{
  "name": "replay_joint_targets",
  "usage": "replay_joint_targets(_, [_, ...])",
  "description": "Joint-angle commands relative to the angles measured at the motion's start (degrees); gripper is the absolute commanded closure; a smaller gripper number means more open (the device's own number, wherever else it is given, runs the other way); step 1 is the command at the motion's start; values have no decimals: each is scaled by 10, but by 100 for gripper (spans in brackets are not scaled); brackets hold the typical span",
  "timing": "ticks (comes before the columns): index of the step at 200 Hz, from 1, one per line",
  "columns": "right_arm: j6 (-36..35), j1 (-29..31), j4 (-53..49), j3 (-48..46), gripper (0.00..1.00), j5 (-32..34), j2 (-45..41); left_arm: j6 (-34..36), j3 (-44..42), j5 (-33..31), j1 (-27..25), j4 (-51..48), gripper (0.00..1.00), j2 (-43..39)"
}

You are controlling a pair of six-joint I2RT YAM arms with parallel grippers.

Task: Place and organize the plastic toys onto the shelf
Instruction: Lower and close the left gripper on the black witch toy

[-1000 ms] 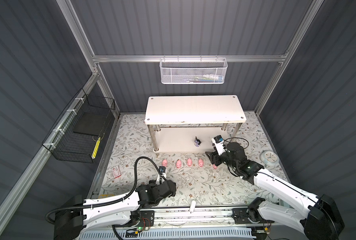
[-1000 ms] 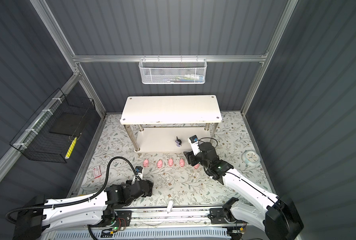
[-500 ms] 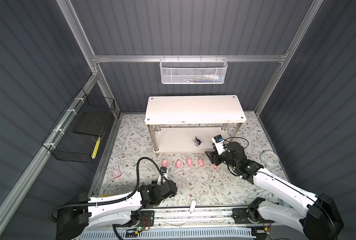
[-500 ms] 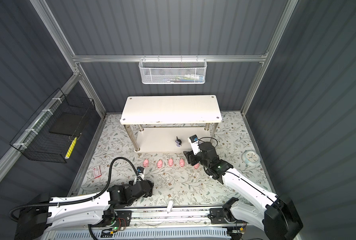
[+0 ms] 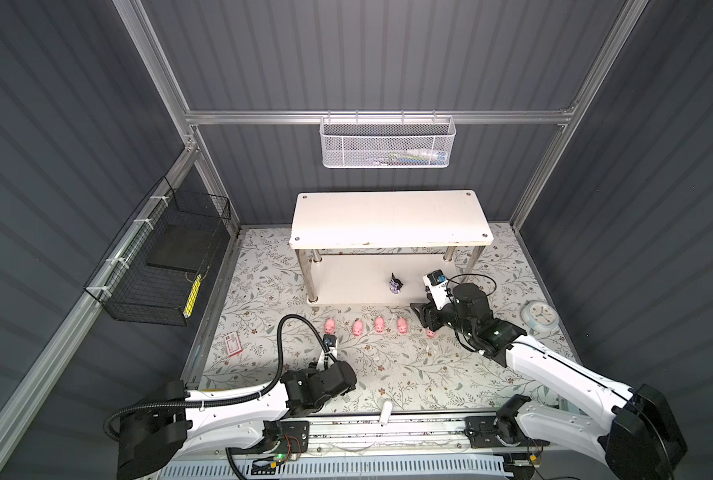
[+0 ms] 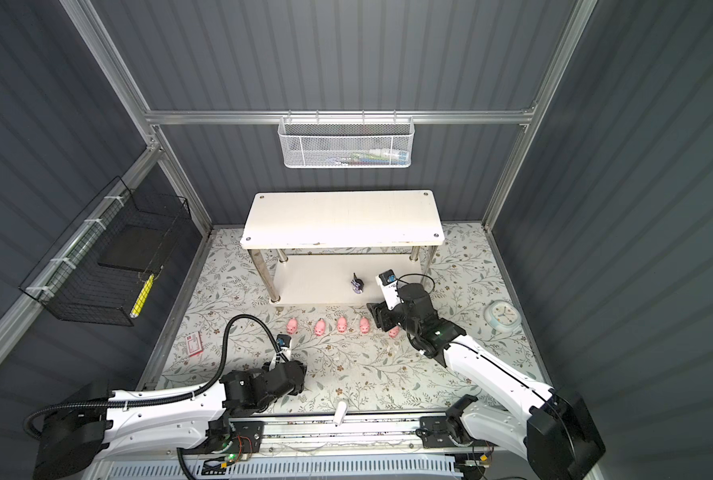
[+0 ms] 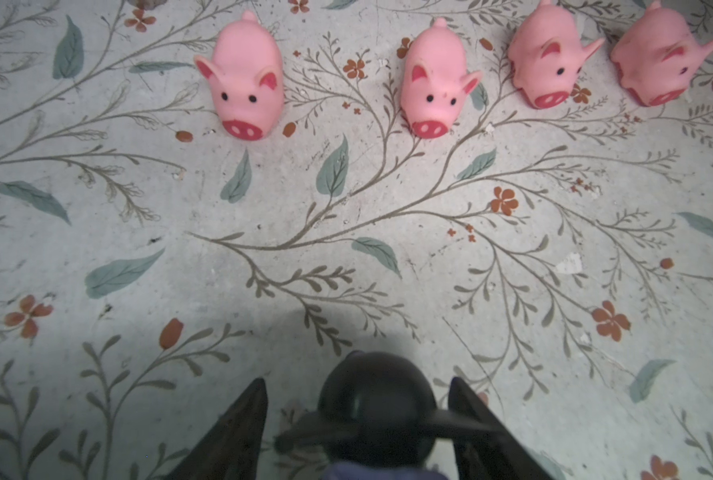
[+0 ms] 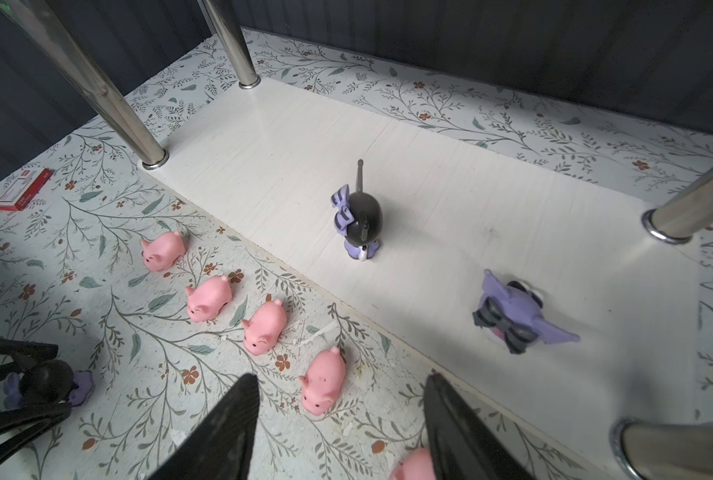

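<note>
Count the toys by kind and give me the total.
Pink pigs: 5, all on the floral mat
Black-eared purple figurines: 3, two on the lower board of the shelf, one between the fingers of the left gripper
Total: 8

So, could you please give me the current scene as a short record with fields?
pigs: five in a row on the mat, before the shelf
lower board: upright figurine and, apart, a paler figurine
left gripper: open, straddling the third figurine on the mat
right gripper: open, over the end pig
</note>
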Motion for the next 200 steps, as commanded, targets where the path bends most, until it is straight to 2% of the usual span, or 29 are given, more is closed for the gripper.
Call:
replay_joint_targets(1, [3,-3,5,4,35,-6,2,8,-8,-5,-4,3,35,2])
replay_joint_targets(38, [4,-5,6,2,35,-6,4,11,-12,-3,-4,12,45,2])
replay_joint_targets(71, [4,-5,6,2,35,-6,3,11,-12,-3,-4,13,48,3])
replay_joint_targets(115, [4,-5,6,1,35,-7,1,10,-13,-4,-4,16,58,2])
replay_joint_targets(200, [5,-6,6,1,35,-9,2,2,-7,-16,-4,-8,66,-22])
